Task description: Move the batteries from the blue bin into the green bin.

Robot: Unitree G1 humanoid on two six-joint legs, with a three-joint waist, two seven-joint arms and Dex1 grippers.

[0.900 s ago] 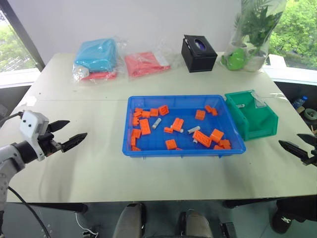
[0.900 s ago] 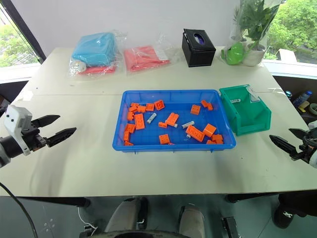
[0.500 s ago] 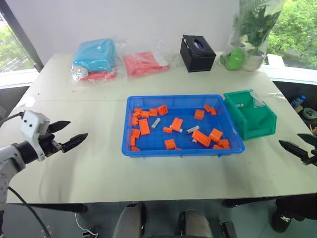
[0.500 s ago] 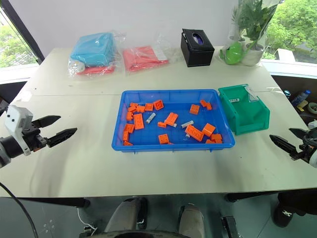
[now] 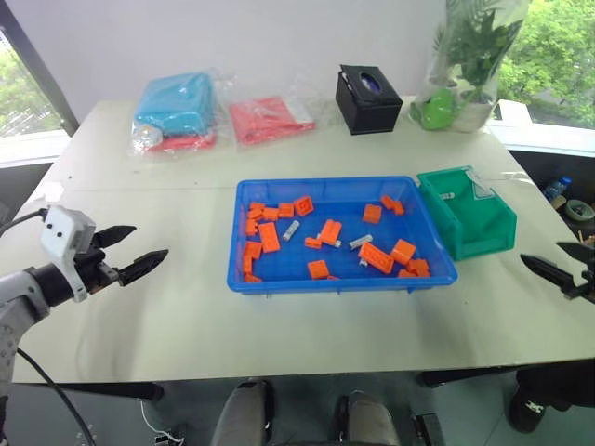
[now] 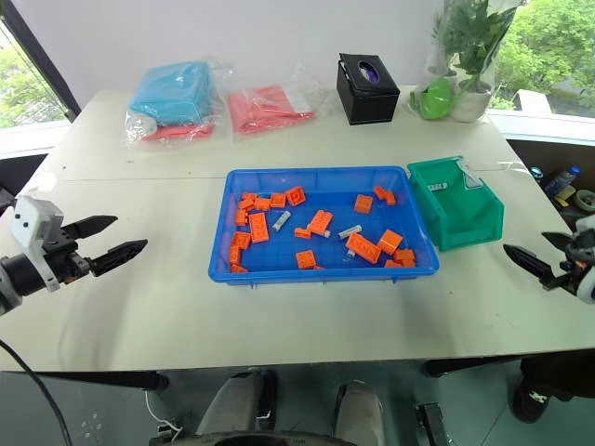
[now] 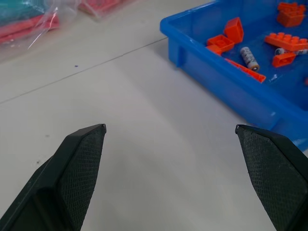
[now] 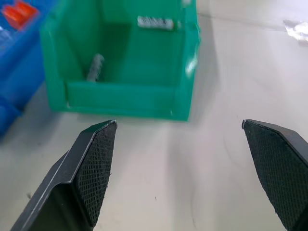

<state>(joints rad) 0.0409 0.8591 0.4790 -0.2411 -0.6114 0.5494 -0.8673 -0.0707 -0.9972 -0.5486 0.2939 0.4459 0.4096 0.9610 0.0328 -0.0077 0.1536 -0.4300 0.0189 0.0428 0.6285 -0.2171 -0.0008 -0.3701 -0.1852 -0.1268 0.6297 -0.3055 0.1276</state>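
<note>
1. Pale table (image 5: 186, 316) stands before a white wall and windows.
2. Blue bin (image 5: 279, 280) sits mid-table; green bin (image 5: 483, 232) touches its right end.
3. Left tool (image 5: 130, 251) hovers left of the blue bin, right tool (image 6: 544, 255) right of the green bin, each with fingers apart and empty.
4. Batteries (image 5: 291, 230) lie among orange bricks (image 5: 271, 237) in the blue bin; two batteries lie inside the green bin.

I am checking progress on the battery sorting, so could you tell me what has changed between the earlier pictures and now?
Nothing visibly changed. The left gripper and right gripper hover open and empty at the table's sides, the batteries lie among the orange bricks in the blue bin, and two rest in the green bin.
</note>
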